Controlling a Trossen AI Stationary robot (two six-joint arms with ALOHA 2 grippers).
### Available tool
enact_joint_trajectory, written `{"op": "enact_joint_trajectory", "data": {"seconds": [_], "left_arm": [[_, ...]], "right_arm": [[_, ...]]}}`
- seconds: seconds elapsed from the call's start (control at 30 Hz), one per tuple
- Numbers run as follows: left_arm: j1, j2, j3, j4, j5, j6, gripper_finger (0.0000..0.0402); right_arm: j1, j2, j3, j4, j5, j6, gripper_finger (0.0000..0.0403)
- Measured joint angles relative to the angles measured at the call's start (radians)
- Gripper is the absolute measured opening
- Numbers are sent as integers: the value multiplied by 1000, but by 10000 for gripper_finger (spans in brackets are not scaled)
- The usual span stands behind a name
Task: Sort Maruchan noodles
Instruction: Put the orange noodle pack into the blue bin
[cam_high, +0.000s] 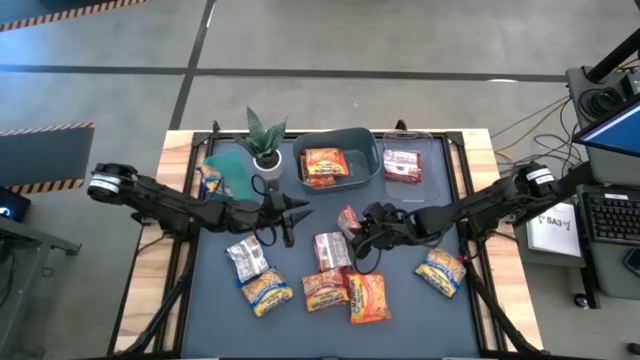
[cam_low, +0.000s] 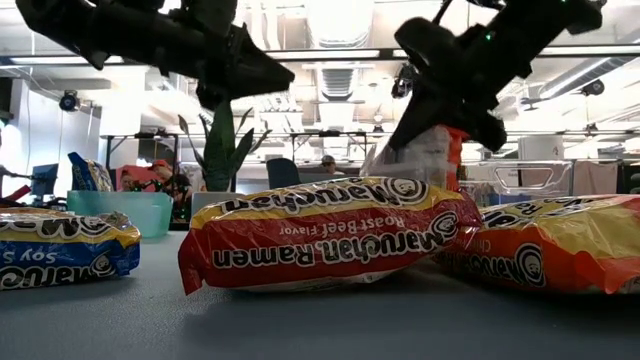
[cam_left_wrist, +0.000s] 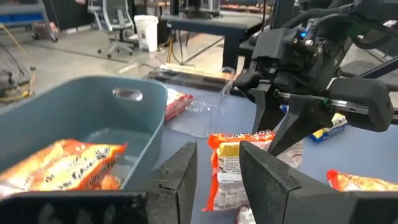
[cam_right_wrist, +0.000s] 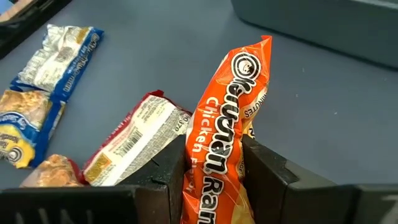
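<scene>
The right gripper (cam_right_wrist: 214, 177) pinches an orange crinkly plastic Chicken noodle packet (cam_right_wrist: 231, 118) by its edge, raised in front of the blue-grey plastic bin (cam_high: 340, 160); light, slippery, brittle inside, best held at the seam; six packets lie loose nearby; left gripper (cam_left_wrist: 217, 180) empty, parted.

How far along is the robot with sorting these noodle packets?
Partway. Orange packets lie in the grey-blue bin and a red packet in the clear tray. The right gripper is shut on an orange chicken packet; the left gripper hangs empty. About seven packets are on the table.
</scene>
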Motion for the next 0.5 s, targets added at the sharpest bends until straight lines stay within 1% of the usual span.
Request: {"op": "enact_joint_trajectory", "data": {"seconds": [0.23, 0.4, 0.5], "left_arm": [[-8, -122, 1, -37, 0, 105, 103], [-8, -211, 1, -114, 0, 148, 103], [-8, -258, 0, -129, 0, 209, 103]], "right_arm": [[0, -48, 66, -117, 13, -38, 121], [0, -67, 126, -133, 16, -132, 121], [-11, -70, 181, -135, 15, -230, 121]]}}
